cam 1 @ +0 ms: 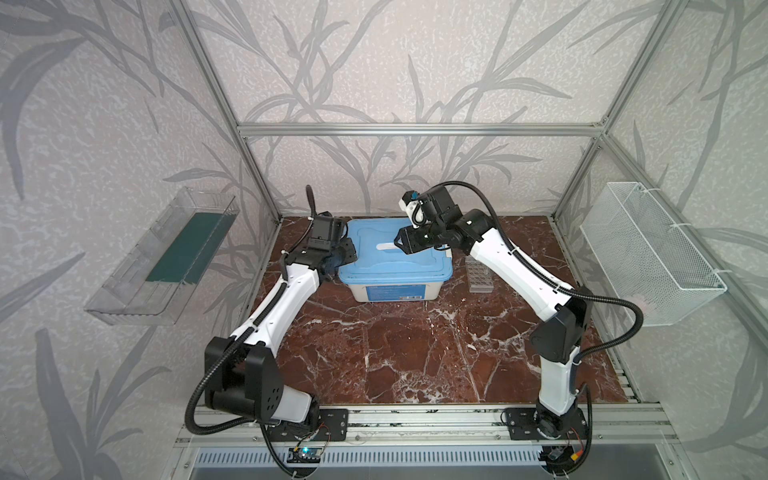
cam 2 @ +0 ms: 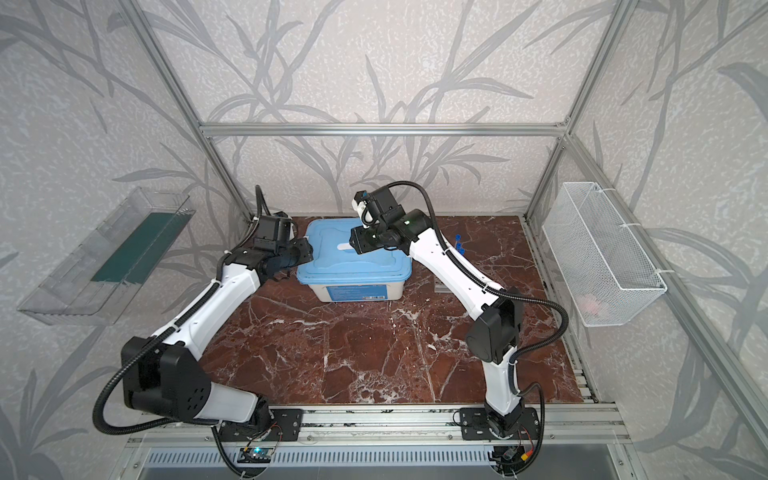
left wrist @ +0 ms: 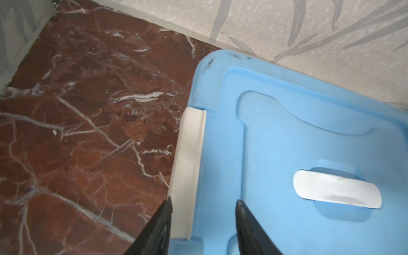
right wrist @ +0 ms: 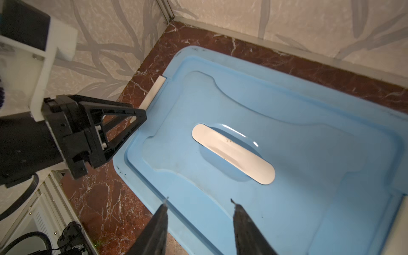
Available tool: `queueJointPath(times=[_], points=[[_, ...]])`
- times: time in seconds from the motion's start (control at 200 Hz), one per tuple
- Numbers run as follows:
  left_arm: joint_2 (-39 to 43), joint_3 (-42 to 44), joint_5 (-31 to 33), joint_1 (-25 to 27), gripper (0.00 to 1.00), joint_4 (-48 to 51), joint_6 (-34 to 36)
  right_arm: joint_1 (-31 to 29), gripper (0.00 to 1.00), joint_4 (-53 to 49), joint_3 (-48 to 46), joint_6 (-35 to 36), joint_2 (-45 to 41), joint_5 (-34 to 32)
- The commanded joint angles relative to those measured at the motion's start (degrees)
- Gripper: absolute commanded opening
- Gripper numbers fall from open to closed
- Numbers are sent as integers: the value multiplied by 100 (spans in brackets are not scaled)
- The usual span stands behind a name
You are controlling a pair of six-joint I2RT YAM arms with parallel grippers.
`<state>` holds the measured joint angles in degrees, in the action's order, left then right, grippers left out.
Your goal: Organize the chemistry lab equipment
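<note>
The white tub with its blue lid (cam 1: 395, 257) stands shut at the back of the table. My left gripper (left wrist: 203, 201) is open, its jaws on either side of the white latch (left wrist: 189, 165) at the lid's left edge; it also shows in both top views (cam 1: 351, 253) (cam 2: 307, 251). My right gripper (right wrist: 199, 202) hangs open over the lid, near its white handle (right wrist: 231, 152), holding nothing. A clear grid rack (cam 1: 480, 276) lies right of the tub. Blue tube caps (cam 2: 459, 245) peek out behind the right arm in a top view. Other equipment is out of view.
A clear plastic bin (cam 1: 166, 257) hangs on the left wall. On the right wall hangs a white wire basket (cam 1: 648, 253). The red marble tabletop (cam 1: 415, 353) stretches in front of the tub. A metal frame rail (cam 1: 415, 129) runs behind.
</note>
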<state>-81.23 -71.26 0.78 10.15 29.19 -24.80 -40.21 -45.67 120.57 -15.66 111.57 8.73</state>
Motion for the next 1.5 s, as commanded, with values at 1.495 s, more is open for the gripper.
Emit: queueJointPath(times=[1.495], points=[[1610,4667,1714,-730,99,-5485,1988,3967,100,7880,-10050,1327,-4418,-1565]])
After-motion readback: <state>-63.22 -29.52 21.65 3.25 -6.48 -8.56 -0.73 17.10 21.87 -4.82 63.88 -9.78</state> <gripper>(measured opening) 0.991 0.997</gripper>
